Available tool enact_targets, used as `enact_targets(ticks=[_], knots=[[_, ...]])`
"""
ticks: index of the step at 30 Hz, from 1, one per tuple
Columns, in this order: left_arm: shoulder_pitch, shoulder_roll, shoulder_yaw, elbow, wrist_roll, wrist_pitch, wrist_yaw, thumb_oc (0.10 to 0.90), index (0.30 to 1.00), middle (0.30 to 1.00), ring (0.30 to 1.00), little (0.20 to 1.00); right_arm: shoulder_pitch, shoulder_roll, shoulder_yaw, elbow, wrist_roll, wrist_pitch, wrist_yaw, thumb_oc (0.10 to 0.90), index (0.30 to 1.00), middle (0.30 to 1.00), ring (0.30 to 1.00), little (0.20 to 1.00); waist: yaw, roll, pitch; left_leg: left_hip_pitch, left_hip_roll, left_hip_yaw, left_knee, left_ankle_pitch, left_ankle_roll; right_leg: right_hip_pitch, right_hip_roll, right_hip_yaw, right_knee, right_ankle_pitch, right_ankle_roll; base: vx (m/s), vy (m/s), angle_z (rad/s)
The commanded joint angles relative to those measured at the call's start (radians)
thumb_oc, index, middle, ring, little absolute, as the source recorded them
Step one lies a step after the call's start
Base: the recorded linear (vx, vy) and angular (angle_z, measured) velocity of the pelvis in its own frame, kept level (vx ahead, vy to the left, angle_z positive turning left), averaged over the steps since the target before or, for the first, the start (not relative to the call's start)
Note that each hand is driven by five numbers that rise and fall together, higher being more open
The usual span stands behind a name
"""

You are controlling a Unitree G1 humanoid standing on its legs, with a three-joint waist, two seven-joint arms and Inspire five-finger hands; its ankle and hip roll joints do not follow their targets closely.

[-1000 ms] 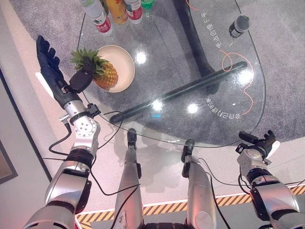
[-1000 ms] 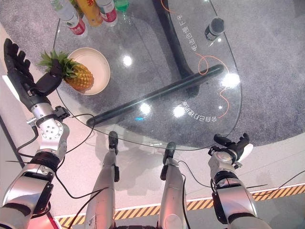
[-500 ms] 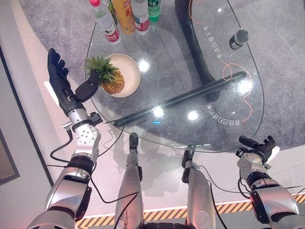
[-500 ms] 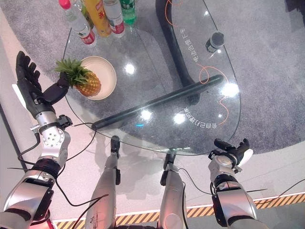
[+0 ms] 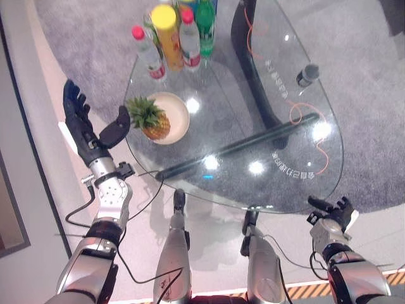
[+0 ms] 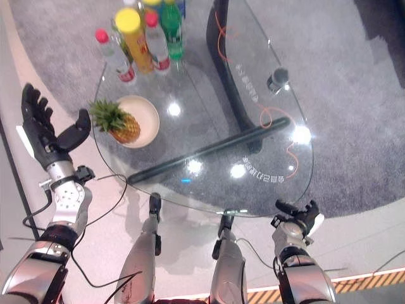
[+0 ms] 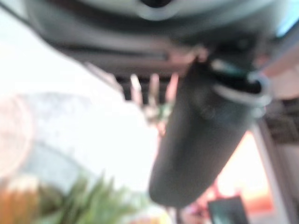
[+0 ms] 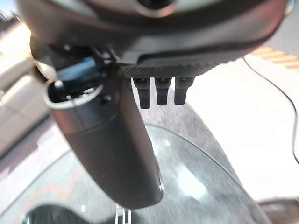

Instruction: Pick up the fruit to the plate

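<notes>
A pineapple (image 5: 152, 121) with a green crown lies on a cream plate (image 5: 180, 109) at the left side of the round glass table (image 5: 240, 95). My left hand (image 5: 81, 126) is held up just off the table's left edge, open, its thumb (image 5: 118, 130) a short gap from the crown and holding nothing. In the left wrist view the thumb (image 7: 201, 140) stands above the green leaves (image 7: 93, 205). My right hand (image 5: 332, 214) hangs open beyond the table's near right edge, with its thumb (image 8: 112, 149) over the glass rim.
Several drink bottles (image 5: 172, 31) stand together at the table's far side behind the plate. A dark container stands at the right, near an orange line marked on the table. A dark bar (image 5: 240, 144) shows under the glass.
The camera has pulled back, so the whole scene shifted. My left hand has drawn off the pineapple's crown, which its thumb touched before. The pineapple stays on the plate.
</notes>
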Motion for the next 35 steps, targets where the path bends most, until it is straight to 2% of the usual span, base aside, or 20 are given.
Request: enact_targets(ticks=[1,2,5,6,7,8,10,17,19,21,23,28,35], knots=[[0.056,-0.003,0.064,0.069,-0.001,0.054,-0.078,0.800,0.900,0.900,0.900,0.900,0.148,-0.019,-0.011,0.009,-0.067,-0.022,0.114,0.800,0.900,0.900,0.900,0.900,0.000,-0.034,-0.195,0.042,0.040,-0.008,-0.001,-0.094,-0.045,-0.028,-0.029,0.053,0.015,0.032,0.004,0.26,0.060,0.03],[0.107,-0.019,0.077,0.111,0.022,0.130,-0.135,0.800,0.900,0.900,0.900,0.900,0.189,-0.004,-0.013,0.012,-0.093,0.006,0.148,0.800,0.900,0.900,0.900,0.900,-0.003,-0.034,-0.225,0.074,0.042,-0.003,-0.012,-0.093,-0.043,0.000,-0.033,0.049,0.009,0.034,0.006,0.29,0.057,0.03],[0.175,-0.043,0.077,0.220,0.050,0.195,-0.208,0.800,0.900,0.900,0.900,0.900,0.237,0.008,-0.016,0.042,-0.160,0.055,0.213,0.800,0.900,0.900,0.900,0.900,-0.008,-0.031,-0.276,0.127,0.051,0.012,-0.020,-0.095,-0.043,0.052,-0.037,0.040,-0.007,0.040,0.010,0.24,0.032,0.08],[0.176,-0.043,0.076,0.221,0.050,0.194,-0.208,0.800,0.900,0.900,0.900,0.900,0.238,0.007,-0.016,0.042,-0.161,0.055,0.213,0.800,0.900,0.900,0.900,0.900,-0.008,-0.030,-0.276,0.129,0.051,0.012,-0.021,-0.096,-0.043,0.055,-0.037,0.040,-0.008,0.040,0.010,0.30,0.042,-0.01],[0.214,-0.057,0.070,0.314,0.090,0.226,-0.248,0.800,0.900,0.900,0.900,0.900,0.258,0.011,-0.008,0.069,-0.194,0.100,0.256,0.800,0.900,0.900,0.900,0.900,-0.012,-0.028,-0.313,0.167,0.060,0.027,-0.028,-0.097,-0.046,0.090,-0.042,0.030,-0.020,0.044,0.014,0.30,0.041,0.02],[0.231,-0.066,0.068,0.356,0.114,0.232,-0.265,0.800,0.900,0.900,0.900,0.900,0.267,0.014,-0.006,0.083,-0.216,0.125,0.277,0.800,0.900,0.900,0.900,0.900,-0.014,-0.026,-0.330,0.185,0.064,0.034,-0.033,-0.098,-0.047,0.106,-0.042,0.025,-0.026,0.046,0.015,0.39,0.057,0.00],[0.255,-0.078,0.051,0.413,0.142,0.286,-0.315,0.800,0.900,0.900,0.900,0.900,0.280,0.019,0.004,0.104,-0.260,0.158,0.304,0.800,0.900,0.900,0.900,0.900,-0.016,-0.023,-0.355,0.211,0.072,0.046,-0.036,-0.102,-0.052,0.136,-0.046,0.014,-0.042,0.051,0.018,0.22,0.039,-0.01],[0.302,-0.110,0.038,0.529,0.157,0.322,-0.402,0.800,0.900,0.900,0.900,0.900,0.295,0.035,0.035,0.154,-0.376,0.217,0.367,0.800,0.900,0.900,0.900,0.900,-0.027,-0.012,-0.390,0.259,0.084,0.070,-0.036,-0.118,-0.060,0.184,-0.054,-0.011,-0.065,0.055,0.027,0.12,0.035,-0.04],[0.313,-0.113,0.031,0.544,0.169,0.404,-0.469,0.800,0.900,0.900,0.900,0.900,0.296,0.042,0.045,0.162,-0.389,0.242,0.379,0.800,0.900,0.900,0.900,0.900,-0.028,-0.011,-0.396,0.269,0.089,0.075,-0.036,-0.120,-0.063,0.193,-0.054,-0.018,-0.065,0.052,0.027,0.08,0.008,0.00],[0.324,-0.125,0.018,0.583,0.251,0.524,-0.543,0.800,0.900,0.900,0.900,0.900,0.292,0.054,0.059,0.171,-0.422,0.271,0.389,0.800,0.900,0.900,0.900,0.900,-0.032,-0.007,-0.403,0.278,0.092,0.078,-0.036,-0.121,-0.063,0.201,-0.052,-0.023,-0.065,0.051,0.025,0.08,0.008,-0.01],[0.329,-0.128,-0.002,0.608,0.288,0.598,-0.583,0.800,0.900,0.900,0.900,0.900,0.287,0.055,0.071,0.176,-0.439,0.294,0.409,0.800,0.900,0.900,0.900,0.900,-0.038,-0.004,-0.406,0.287,0.095,0.085,-0.036,-0.121,-0.063,0.206,-0.051,-0.021,-0.065,0.050,0.024,0.07,0.023,-0.06],[0.330,-0.138,-0.046,0.629,0.336,0.649,-0.633,0.800,0.900,0.900,0.900,0.900,0.281,0.057,0.093,0.189,-0.479,0.319,0.440,0.800,0.900,0.900,0.900,0.900,-0.053,0.004,-0.418,0.306,0.102,0.102,-0.036,-0.127,-0.063,0.215,-0.052,-0.019,-0.064,0.045,0.024,0.06,0.020,-0.07],[0.316,-0.147,-0.080,0.613,0.317,0.657,-0.678,0.800,0.900,0.900,0.900,0.900,0.278,0.063,0.115,0.199,-0.500,0.332,0.462,0.800,0.900,0.900,0.900,0.900,-0.058,0.009,-0.423,0.316,0.105,0.096,-0.036,-0.131,-0.061,0.225,-0.048,-0.014,-0.058,0.035,0.020,0.01,-0.001,-0.02]])
